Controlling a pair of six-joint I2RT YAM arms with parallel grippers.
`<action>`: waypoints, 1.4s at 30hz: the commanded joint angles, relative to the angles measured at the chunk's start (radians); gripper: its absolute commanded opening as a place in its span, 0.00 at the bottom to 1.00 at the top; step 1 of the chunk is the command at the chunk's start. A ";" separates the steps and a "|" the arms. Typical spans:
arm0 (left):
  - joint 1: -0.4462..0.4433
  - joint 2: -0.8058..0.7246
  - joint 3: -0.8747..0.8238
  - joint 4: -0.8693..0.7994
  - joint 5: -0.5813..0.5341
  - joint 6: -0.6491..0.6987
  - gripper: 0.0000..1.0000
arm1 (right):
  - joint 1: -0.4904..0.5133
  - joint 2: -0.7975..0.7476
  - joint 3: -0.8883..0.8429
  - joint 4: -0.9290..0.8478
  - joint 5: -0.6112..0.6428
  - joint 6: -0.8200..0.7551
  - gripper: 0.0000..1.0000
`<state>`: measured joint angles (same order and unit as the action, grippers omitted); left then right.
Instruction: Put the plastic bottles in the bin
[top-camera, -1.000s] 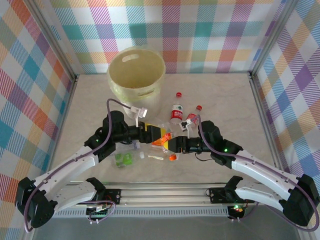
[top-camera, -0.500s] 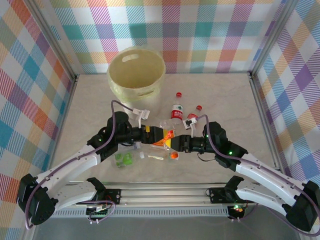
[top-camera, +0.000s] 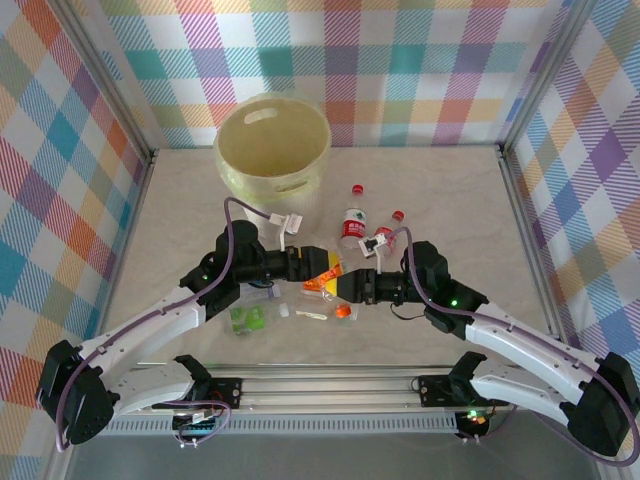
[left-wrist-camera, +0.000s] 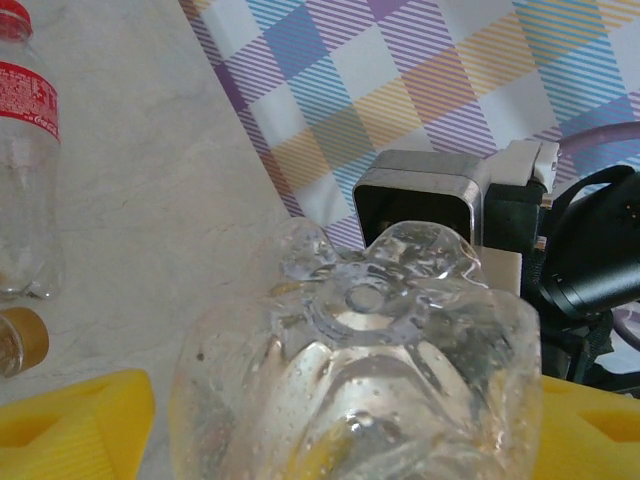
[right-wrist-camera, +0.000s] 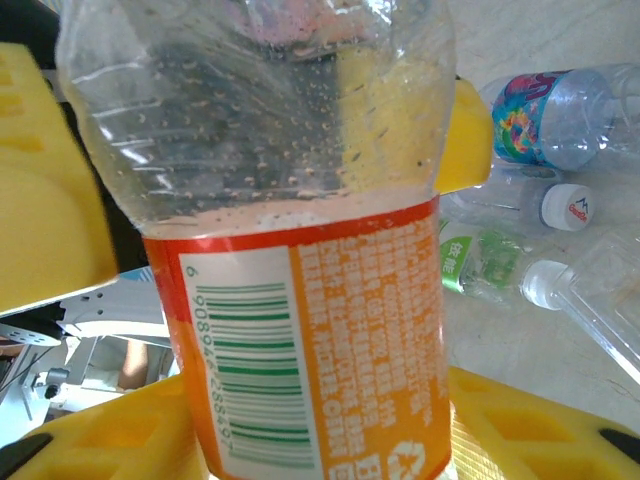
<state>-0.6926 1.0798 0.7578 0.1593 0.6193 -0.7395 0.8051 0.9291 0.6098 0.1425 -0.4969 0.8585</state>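
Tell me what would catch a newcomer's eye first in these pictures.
At the centre, the left gripper and right gripper meet nose to nose, the right holding an orange bottle and the left closing on it. Behind them, towards the far left, stands the big pale yellow bin. Loose bottles lie scattered around the grippers.

Bare table (top-camera: 180, 215) left of bin (top-camera: 270, 178); bottles (top-camera: 354, 222) crowd the centre.

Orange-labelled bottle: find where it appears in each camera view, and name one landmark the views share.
Top external: the orange-labelled bottle is at centre.
Left wrist: its clear base, lower middle.
Right wrist: its orange label, centre and bottom.
Shared landmark: the marbled table.
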 joint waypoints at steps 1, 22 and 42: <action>-0.006 -0.017 0.032 0.019 0.008 -0.030 0.77 | 0.003 -0.002 0.000 0.046 -0.029 0.019 0.51; -0.007 -0.134 0.137 -0.247 -0.122 0.023 0.51 | 0.002 -0.019 0.054 -0.068 0.042 -0.090 0.81; 0.308 0.244 0.881 -0.730 -0.190 0.327 0.50 | 0.002 -0.121 0.234 -0.384 0.225 -0.320 1.00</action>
<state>-0.4191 1.2892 1.5757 -0.5106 0.4286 -0.4538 0.8108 0.8276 0.8219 -0.1898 -0.3153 0.5907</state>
